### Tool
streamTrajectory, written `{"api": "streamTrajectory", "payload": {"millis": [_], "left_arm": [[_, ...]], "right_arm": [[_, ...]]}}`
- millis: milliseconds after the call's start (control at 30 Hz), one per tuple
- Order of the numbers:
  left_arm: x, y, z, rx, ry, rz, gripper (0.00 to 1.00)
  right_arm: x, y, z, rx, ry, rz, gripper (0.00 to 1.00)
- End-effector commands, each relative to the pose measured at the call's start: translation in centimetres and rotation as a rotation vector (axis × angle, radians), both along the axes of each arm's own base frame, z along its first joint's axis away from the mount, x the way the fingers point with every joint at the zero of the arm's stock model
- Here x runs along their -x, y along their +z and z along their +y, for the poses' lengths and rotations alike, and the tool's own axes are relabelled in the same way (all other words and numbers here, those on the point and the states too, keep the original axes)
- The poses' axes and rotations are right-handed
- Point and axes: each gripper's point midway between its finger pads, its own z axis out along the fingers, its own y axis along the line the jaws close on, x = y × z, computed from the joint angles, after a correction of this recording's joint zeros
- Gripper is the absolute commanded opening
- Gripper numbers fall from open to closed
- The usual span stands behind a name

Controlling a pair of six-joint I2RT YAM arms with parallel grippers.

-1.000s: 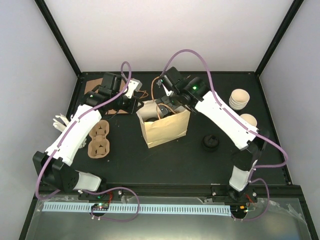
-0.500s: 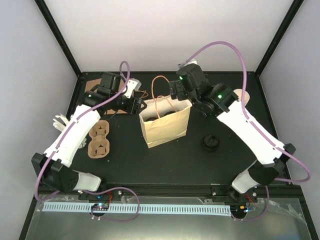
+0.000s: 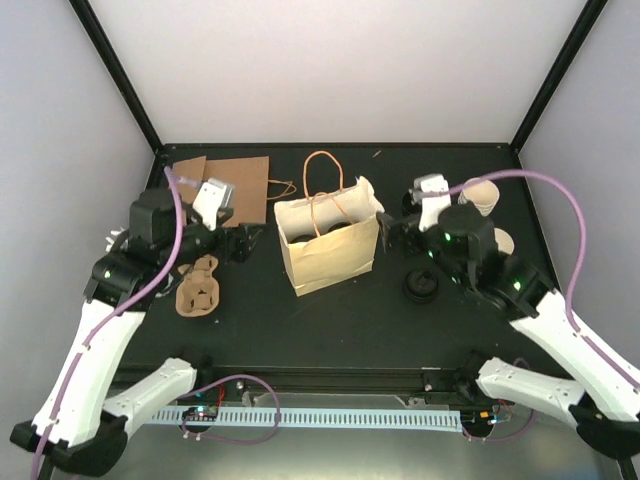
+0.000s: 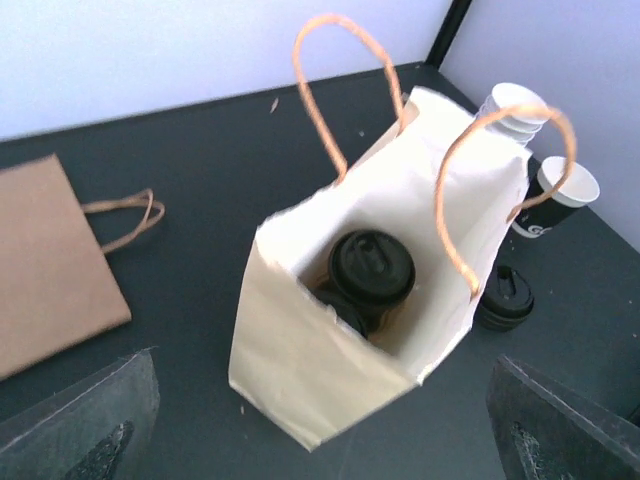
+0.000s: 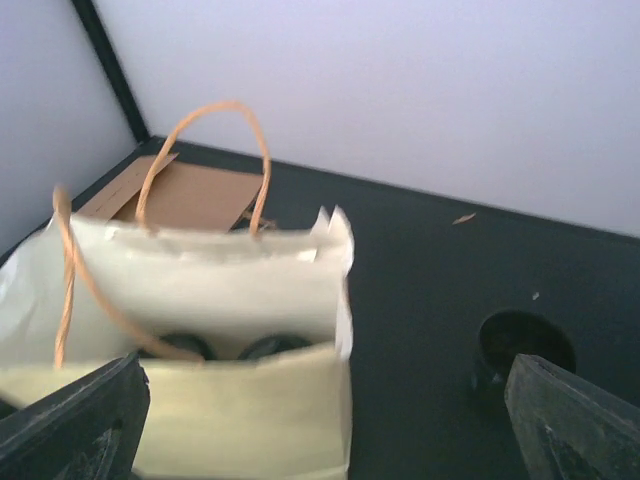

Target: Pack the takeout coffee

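We see the white-shelled left arm (image 3: pixel 100 330) bent over the left side of the black table (image 3: pixel 330 320). Its black two-finger left claw (image 3: pixel 240 243) points toward the table's middle, fingers spread wide and holding nothing. The white right arm (image 3: pixel 560 320) mirrors it from the right side, and its right claw (image 3: pixel 398 238) is equally wide and empty.

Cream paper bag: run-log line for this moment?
cream paper bag: upright, open | black-lidded cups: inside bag | left gripper: open, empty | right gripper: open, empty

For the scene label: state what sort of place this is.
Probably a lab robot cell staged as a takeout coffee counter: a black table boxed in by plain white walls, with a bag holding lidded cups, and a cup stack and a carrier nearby.
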Motion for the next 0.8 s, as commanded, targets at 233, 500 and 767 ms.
{"api": "streamTrajectory", "payload": {"millis": [233,500,767], "left_arm": [[2.9,-7.8,5.9,0.059,0.368,0.145,0.95],[3.0,-10.3,11.6,-0.100,0.696,0.239,0.82],[1.6,-8.2,16.6,-0.234,0.910,0.199,0.80]], "right_arm": [[6.2,-7.1,-0.8,-0.219,0.190,0.047,1.00],[7.6,-10.1,-1.6,-0.230,0.197,0.100,1.00],[8.2,-10.4,-1.6,-0.233,0.225,0.103,1.00]]}}
